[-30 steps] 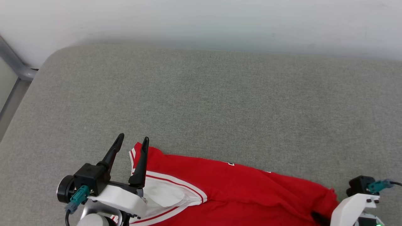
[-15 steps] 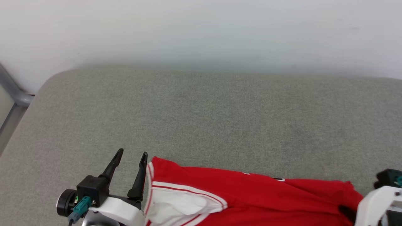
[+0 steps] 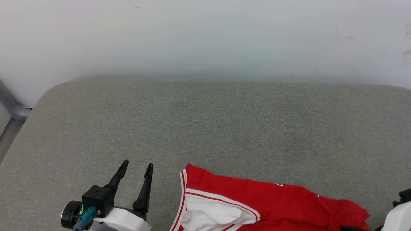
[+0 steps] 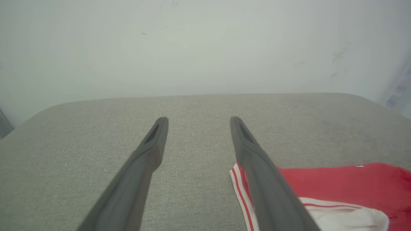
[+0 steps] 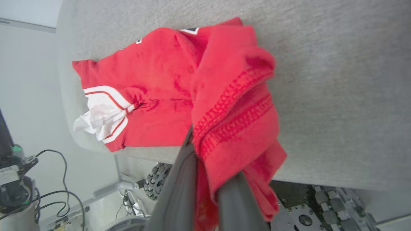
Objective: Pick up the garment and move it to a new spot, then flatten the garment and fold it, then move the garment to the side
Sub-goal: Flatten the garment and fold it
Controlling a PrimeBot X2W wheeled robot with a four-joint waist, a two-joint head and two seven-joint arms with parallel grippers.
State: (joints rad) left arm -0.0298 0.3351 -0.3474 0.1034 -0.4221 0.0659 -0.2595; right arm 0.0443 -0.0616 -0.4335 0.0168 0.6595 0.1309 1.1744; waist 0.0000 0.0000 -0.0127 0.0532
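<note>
Far left, a grey metal rail (image 3: 14,110) runs beside the rounded corner of the grey fabric-covered pad (image 3: 224,128), with a plain white wall (image 3: 205,38) behind it.

Next along is the left gripper (image 3: 137,164), two long dark fingers spread wide apart and holding nothing. It sits over bare pad near the front edge, just left of the shirt and not touching it (the wrist view (image 4: 198,119) shows fabric only past its right-hand finger).

Then the garment (image 3: 257,202), a bright red soft jersey shirt, lying rumpled along the near edge of the pad, right of the middle. Its white sleeve with red-and-white striped trim (image 3: 212,213) is at the left end, closest to the open gripper. A sliver of white lettering peeks out at the far fold, too small to read.

Over on the right, the right gripper (image 5: 212,154) is pinched closed on a bunched-up wad of the red hem, which hangs past the pad's front edge.
</note>
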